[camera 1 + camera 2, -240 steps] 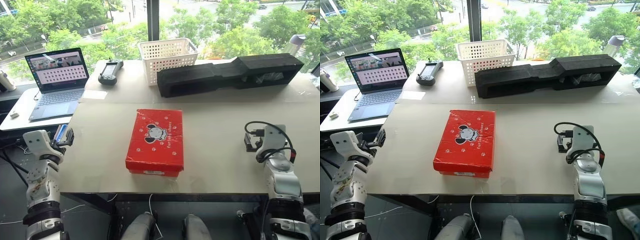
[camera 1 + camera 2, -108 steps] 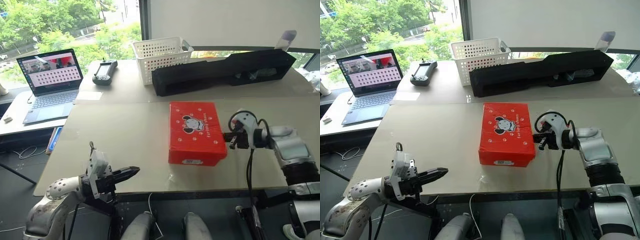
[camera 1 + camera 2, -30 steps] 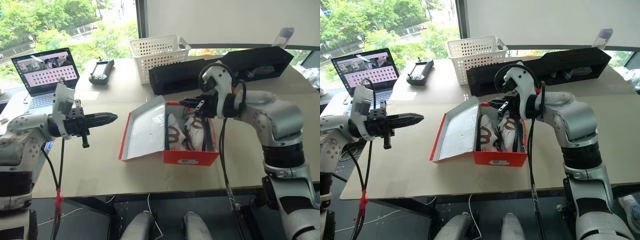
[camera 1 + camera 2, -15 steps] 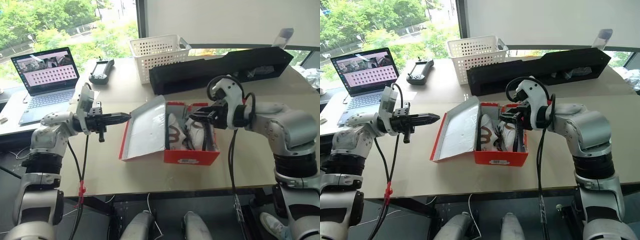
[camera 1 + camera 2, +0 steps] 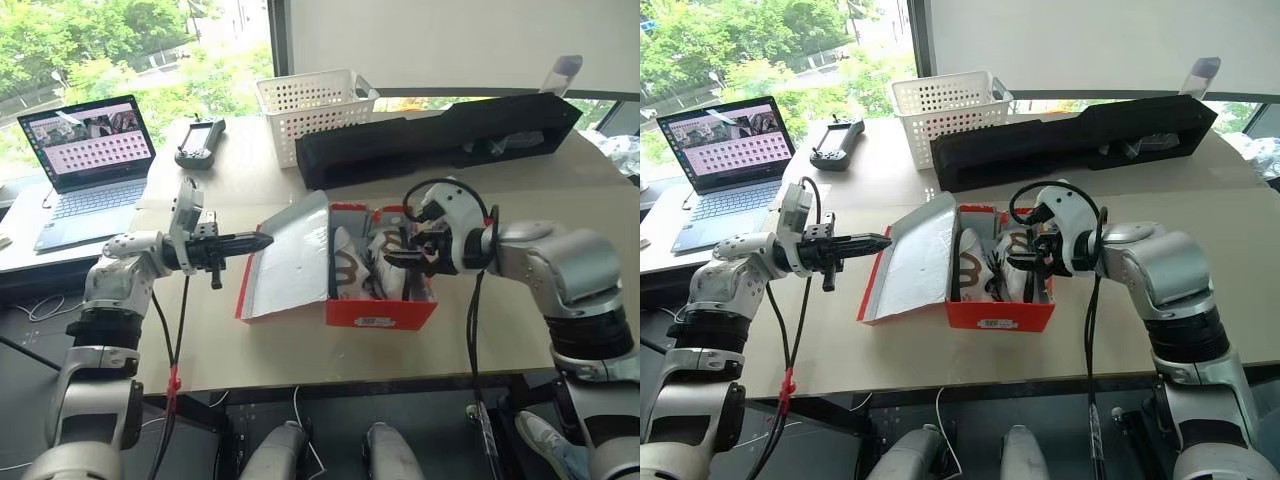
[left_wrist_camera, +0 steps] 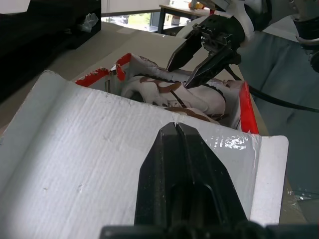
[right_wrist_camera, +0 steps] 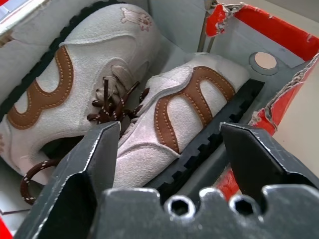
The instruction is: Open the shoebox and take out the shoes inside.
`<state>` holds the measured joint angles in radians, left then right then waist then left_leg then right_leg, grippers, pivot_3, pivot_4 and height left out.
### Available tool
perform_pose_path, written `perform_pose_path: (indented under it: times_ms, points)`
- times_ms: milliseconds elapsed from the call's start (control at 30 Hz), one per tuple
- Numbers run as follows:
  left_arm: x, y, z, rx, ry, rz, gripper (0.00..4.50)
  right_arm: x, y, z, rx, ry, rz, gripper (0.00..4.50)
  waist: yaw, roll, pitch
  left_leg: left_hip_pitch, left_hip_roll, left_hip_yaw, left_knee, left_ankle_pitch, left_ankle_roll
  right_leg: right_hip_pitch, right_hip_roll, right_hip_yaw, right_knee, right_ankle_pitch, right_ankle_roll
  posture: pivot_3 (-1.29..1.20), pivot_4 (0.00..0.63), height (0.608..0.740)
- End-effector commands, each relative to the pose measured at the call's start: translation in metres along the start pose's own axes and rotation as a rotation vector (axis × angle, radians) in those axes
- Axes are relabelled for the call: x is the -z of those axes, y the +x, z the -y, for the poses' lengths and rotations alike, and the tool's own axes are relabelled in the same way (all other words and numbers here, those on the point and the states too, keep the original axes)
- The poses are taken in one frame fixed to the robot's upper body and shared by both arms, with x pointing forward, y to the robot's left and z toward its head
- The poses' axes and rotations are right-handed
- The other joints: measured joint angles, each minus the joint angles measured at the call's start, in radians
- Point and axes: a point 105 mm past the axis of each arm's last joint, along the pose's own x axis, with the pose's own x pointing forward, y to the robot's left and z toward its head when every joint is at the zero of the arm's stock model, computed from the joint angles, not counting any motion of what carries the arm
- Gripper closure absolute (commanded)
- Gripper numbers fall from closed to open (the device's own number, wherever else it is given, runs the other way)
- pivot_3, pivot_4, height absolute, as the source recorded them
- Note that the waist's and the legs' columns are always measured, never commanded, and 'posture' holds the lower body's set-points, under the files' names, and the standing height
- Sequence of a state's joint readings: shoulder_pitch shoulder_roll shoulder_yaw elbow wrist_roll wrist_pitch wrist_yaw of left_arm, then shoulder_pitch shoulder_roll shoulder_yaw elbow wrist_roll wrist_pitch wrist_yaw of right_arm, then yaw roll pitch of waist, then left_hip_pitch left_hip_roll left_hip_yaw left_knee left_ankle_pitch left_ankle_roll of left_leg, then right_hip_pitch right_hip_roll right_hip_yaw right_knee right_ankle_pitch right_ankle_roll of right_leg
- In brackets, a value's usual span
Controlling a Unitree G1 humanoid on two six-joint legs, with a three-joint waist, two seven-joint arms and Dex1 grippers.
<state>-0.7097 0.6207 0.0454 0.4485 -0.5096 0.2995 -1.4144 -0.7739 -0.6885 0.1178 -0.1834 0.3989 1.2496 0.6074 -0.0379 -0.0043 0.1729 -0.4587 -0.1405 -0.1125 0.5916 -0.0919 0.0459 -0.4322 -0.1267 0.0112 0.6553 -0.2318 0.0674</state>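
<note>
The red shoebox [image 5: 380, 312] stands open in the middle of the table, its lid [image 5: 290, 255] leaning out to the left with the white inside showing. Two whitish shoes [image 7: 55, 99] with brown stripes and dark laces lie side by side inside. My right gripper [image 7: 169, 132] is open, above the open box, its fingers spread over the right-hand shoe [image 7: 179, 109]. My left gripper [image 5: 266, 240] is shut and level, its tip against the upper edge of the lid's white inside [image 6: 99, 164]. In the left wrist view the right gripper [image 6: 192, 62] hangs open over the shoes.
A white perforated basket [image 5: 312, 100] and a long black foam case [image 5: 430, 140] stand along the back of the table. A laptop [image 5: 85, 150] and a handheld controller [image 5: 196, 142] sit at the back left. Bare table lies in front of the box.
My right gripper has opened and come down to just above the right-hand shoe. My left gripper, still shut, has moved right until its tip meets the lid.
</note>
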Motion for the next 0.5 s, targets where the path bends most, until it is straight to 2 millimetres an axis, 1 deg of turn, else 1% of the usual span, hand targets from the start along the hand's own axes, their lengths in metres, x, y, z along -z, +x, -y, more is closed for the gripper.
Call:
perform_pose_path:
  times_ms: [33, 300, 367, 500]
  points:
    - [-0.007, -0.001, 0.001, -0.009, 0.051, 0.023, 4.5, -0.014, 0.001, 0.001, 0.031, -0.078, 0.035, 0.05, -0.002, 0.0, 0.0, 0.0, 0.0, 0.0, 0.0, 0.0, 0.0, 0.0, 0.0, 0.0, 0.0, 0.0, 0.0, 0.0, 0.15, 0.738]
    - [0.006, 0.005, 0.005, -0.03, 0.059, 0.05, 4.5, -0.017, 0.017, -0.002, 0.049, -0.113, 0.02, 0.05, -0.004, 0.0, 0.0, 0.0, 0.0, 0.0, 0.0, 0.0, 0.0, 0.0, 0.001, 0.0, 0.0, 0.0, 0.0, 0.0, 0.15, 0.738]
    - [0.008, 0.005, 0.006, -0.034, 0.055, 0.051, 4.5, -0.025, 0.02, -0.002, 0.054, -0.127, 0.038, 0.05, -0.004, 0.0, 0.0, 0.0, 0.0, 0.0, 0.0, 0.0, 0.0, 0.0, 0.001, 0.0, 0.0, 0.0, 0.0, 0.0, 0.15, 0.738]
    - [0.008, 0.006, 0.006, -0.041, 0.06, 0.051, 4.5, -0.037, 0.02, -0.008, 0.044, -0.17, 0.063, 0.05, -0.004, 0.0, 0.0, 0.0, 0.0, 0.0, 0.0, 0.0, 0.0, 0.0, 0.001, 0.0, 0.0, 0.001, 0.0, 0.0, 0.15, 0.738]
